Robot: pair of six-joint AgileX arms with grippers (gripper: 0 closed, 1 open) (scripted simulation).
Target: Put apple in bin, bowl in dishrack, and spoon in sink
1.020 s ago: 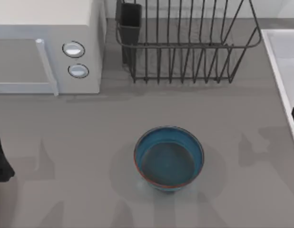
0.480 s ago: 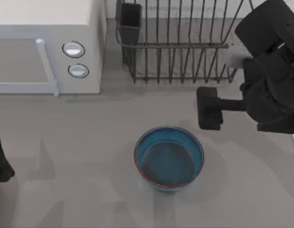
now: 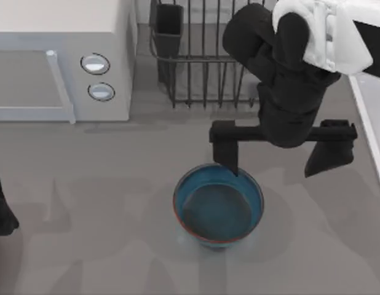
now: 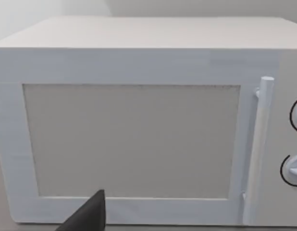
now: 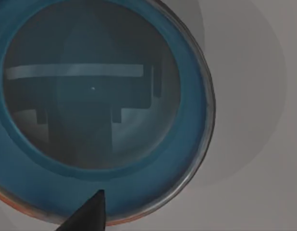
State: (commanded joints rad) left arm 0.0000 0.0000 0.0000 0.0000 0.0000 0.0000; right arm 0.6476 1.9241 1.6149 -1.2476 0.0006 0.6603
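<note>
A: Which step is in hand?

B: Step 2 of 3, by my reading: bowl to dishrack. The right gripper [image 3: 281, 150] hangs over the table just beyond the bowl [image 3: 218, 204], spread wide and grasping nothing. 1 finger [image 3: 225, 147] overlaps the bowl's far rim; the other stands well to the right.

A: Where is the bowl?

B: Upright at table centre, near of the dishrack [image 3: 239, 58]. The right wrist view looks straight down into it.

A: What does the next move call for?

B: Probably shift toward the rim, descend so 1 finger goes inside and 1 outside the wall, then clench.

A: The left arm?

B: Parked at the left edge, facing the microwave [image 4: 139, 120]; I cannot tell its finger state.

A: Counts?

B: 1 bowl, 1 dishrack, 1 utensil cup [image 3: 168, 27], 1 microwave, 1 sink [image 3: 368, 92] at the right edge.
</note>
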